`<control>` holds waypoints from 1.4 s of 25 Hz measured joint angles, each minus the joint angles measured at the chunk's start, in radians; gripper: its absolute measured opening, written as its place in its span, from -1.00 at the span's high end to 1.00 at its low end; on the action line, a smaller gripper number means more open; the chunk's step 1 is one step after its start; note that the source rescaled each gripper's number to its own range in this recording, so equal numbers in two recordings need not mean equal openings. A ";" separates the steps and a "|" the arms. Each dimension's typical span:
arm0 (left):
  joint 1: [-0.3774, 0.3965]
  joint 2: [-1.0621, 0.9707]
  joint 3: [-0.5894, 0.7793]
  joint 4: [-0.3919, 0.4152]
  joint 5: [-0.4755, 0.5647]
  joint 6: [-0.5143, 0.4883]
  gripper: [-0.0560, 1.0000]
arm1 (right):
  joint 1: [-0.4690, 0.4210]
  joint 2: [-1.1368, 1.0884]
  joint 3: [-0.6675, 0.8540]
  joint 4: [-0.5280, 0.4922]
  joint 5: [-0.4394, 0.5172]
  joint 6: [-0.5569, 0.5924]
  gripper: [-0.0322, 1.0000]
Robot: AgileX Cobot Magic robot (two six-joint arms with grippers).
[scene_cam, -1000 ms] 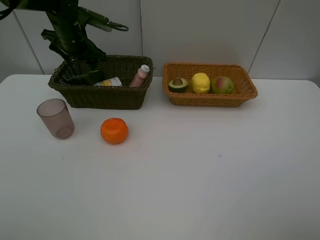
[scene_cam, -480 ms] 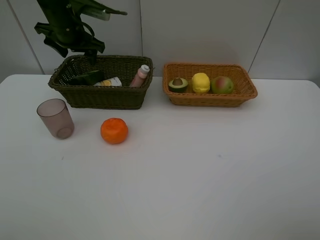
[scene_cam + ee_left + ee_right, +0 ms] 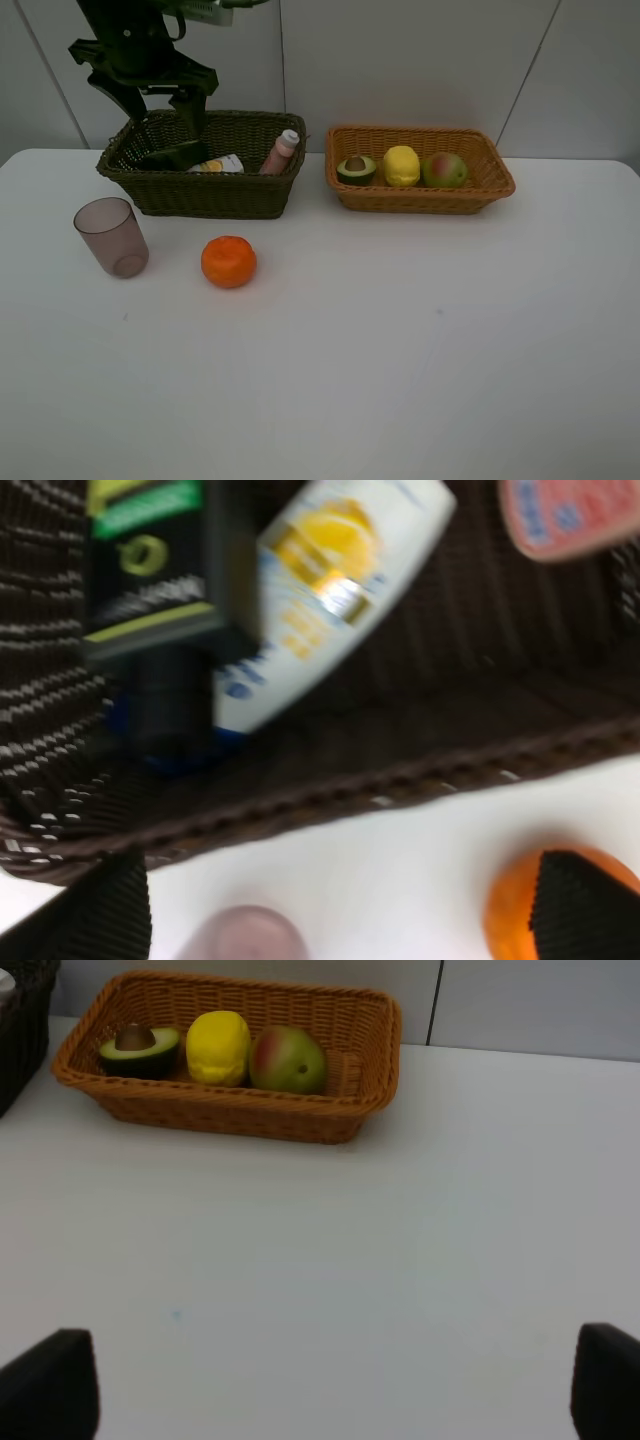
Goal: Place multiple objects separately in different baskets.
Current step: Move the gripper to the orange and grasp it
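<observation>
My left gripper hangs open and empty above the dark basket. In that basket lie the black pump bottle, the white blue-capped bottle and the pink bottle. The left wrist view shows the black bottle, white bottle and pink bottle below the open left gripper. The orange and the mauve cup stand on the table in front. The light basket holds the avocado, lemon and mango. My right gripper is open over bare table.
The white table stretches wide in front of both baskets. A grey panelled wall rises right behind them. The dark basket's corner shows at the edge of the right wrist view.
The left arm has lifted up out of the dark basket and its open gripper has turned; the bottles stay in the basket. Nothing else has moved.
</observation>
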 joint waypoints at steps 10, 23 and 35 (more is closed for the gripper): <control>-0.174 0.000 0.005 0.062 0.042 -0.033 -1.00 | 0.000 0.000 0.000 0.000 0.000 0.000 -1.00; -0.255 -0.030 0.259 0.055 -0.104 -0.065 -1.00 | 0.000 0.000 0.000 -0.001 0.000 0.000 -1.00; -0.256 -0.030 0.406 0.037 -0.264 -0.068 -1.00 | 0.000 0.000 0.000 -0.001 0.000 0.000 -1.00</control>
